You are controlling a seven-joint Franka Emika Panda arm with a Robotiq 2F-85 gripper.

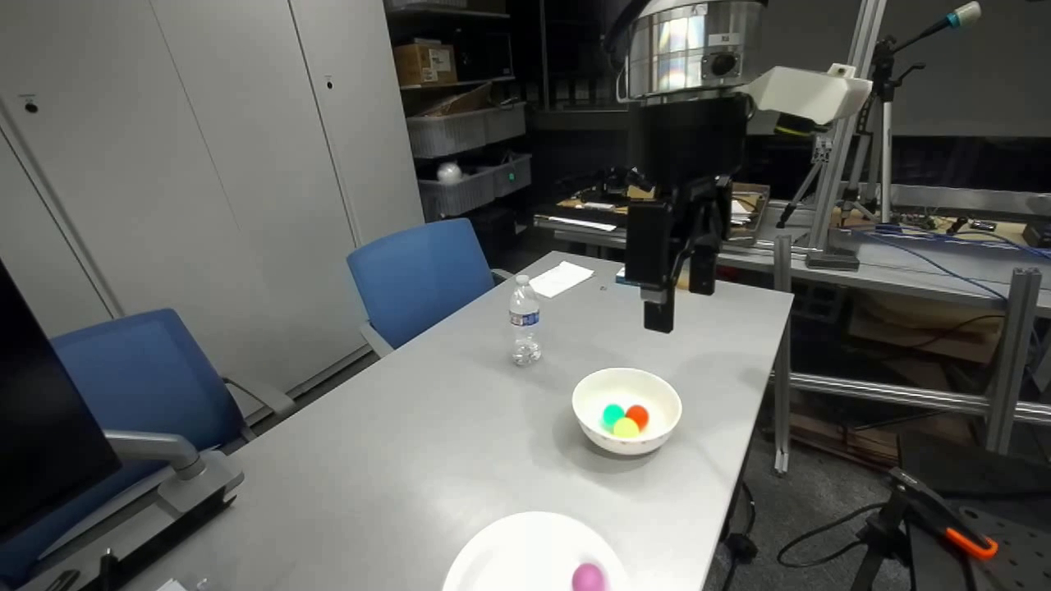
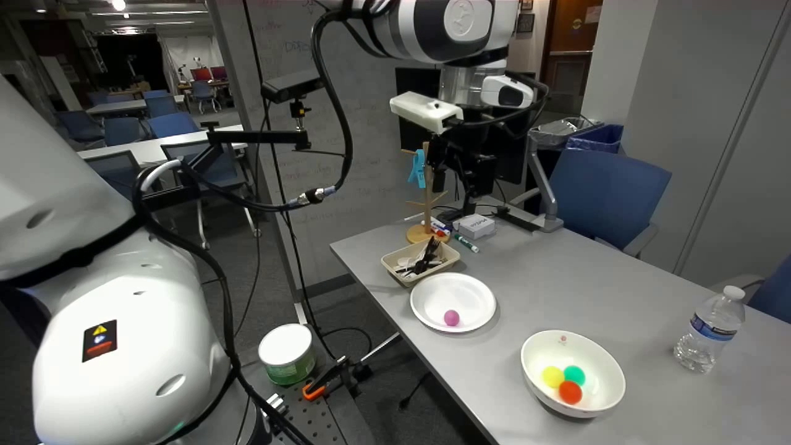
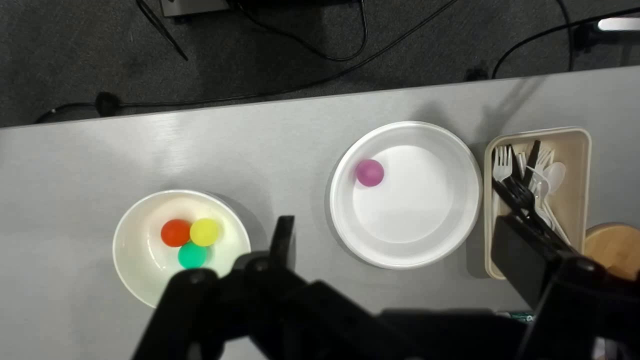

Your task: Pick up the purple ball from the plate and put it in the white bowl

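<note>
The purple ball (image 3: 370,173) rests on the white plate (image 3: 415,210), near the plate's side that faces the bowl. The ball also shows in both exterior views (image 1: 589,577) (image 2: 452,317); the plate (image 2: 460,293) is cut off at the bottom of an exterior view (image 1: 501,558). The white bowl (image 3: 140,220) stands apart from the plate and holds a red, a yellow and a green ball; it shows in both exterior views (image 1: 599,435) (image 2: 605,371). My gripper (image 3: 395,235) is open and empty, high above the table, fingers wide apart. It also shows in both exterior views (image 1: 680,302) (image 2: 454,185).
A beige tray (image 3: 577,200) of plastic cutlery stands close beside the plate. Beyond it are a wooden stand (image 2: 426,204), markers and a small white box (image 2: 474,226). A water bottle (image 1: 525,324) stands near the bowl. The table's edge (image 3: 300,100) runs past plate and bowl.
</note>
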